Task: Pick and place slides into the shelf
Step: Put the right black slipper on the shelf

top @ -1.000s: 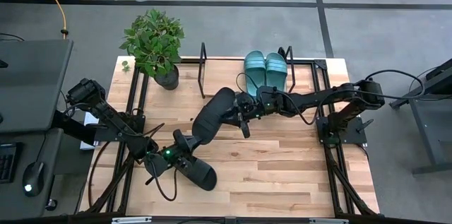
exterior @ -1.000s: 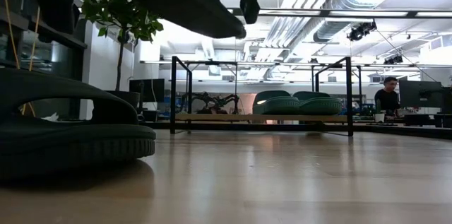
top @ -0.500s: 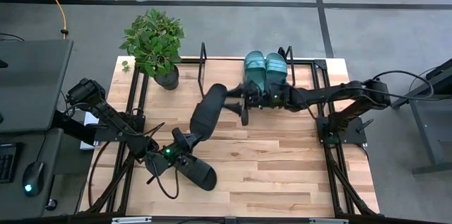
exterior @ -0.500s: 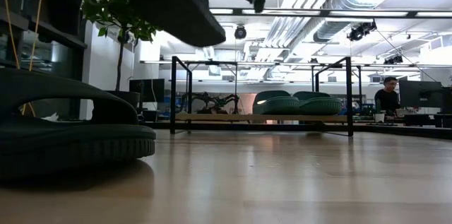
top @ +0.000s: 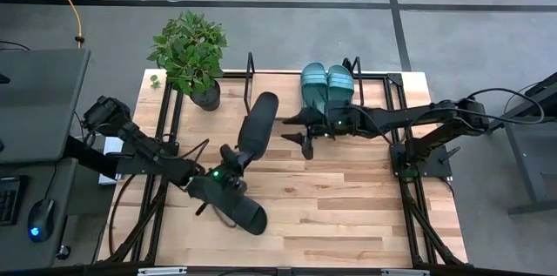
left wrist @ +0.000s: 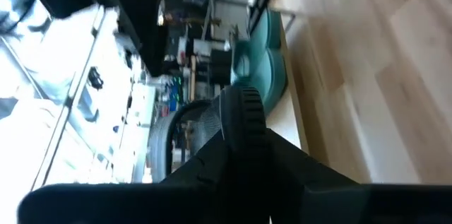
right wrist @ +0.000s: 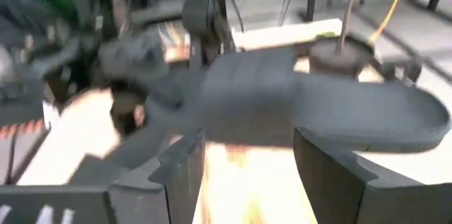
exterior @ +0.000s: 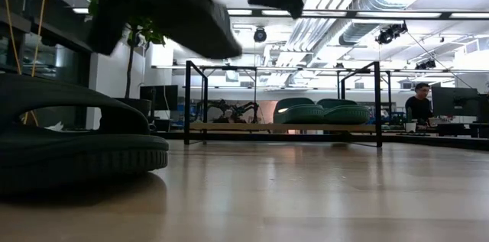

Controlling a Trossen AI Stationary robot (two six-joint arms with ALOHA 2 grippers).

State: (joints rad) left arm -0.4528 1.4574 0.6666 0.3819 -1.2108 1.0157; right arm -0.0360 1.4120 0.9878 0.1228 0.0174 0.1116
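one black slide (top: 258, 126) is up off the desk (top: 348, 206), lying aslant in the air between the two arms, its heel end toward the shelf (top: 278, 84). the low view shows it well clear of the wood. the right gripper (top: 296, 133) sits just beside its shelf-side edge with the fingers (right wrist: 180, 167) spread wide and nothing between them. in the right wrist view the sole lies beyond the tips, not in them. the left gripper (top: 228, 164) is at the slide's near end and may be the one bearing it, but i cannot tell whether it has closed on it. the other black slide (top: 239, 211) lies flat on the desk under the left arm. the two teal slides (top: 327, 84) sit side by side at the right end of the shelf, leaving bare board to their left.

the slide looks like moulded foam: light, a little springy, unlikely to be hurt by a drop. it is long, so held by one end it will likely droop and swing. the surer hold is probably across the sole's edge near the middle, or on the ribbed strap, where the ribs should resist slipping. a firm pinch should dent the foam a little without harming it.
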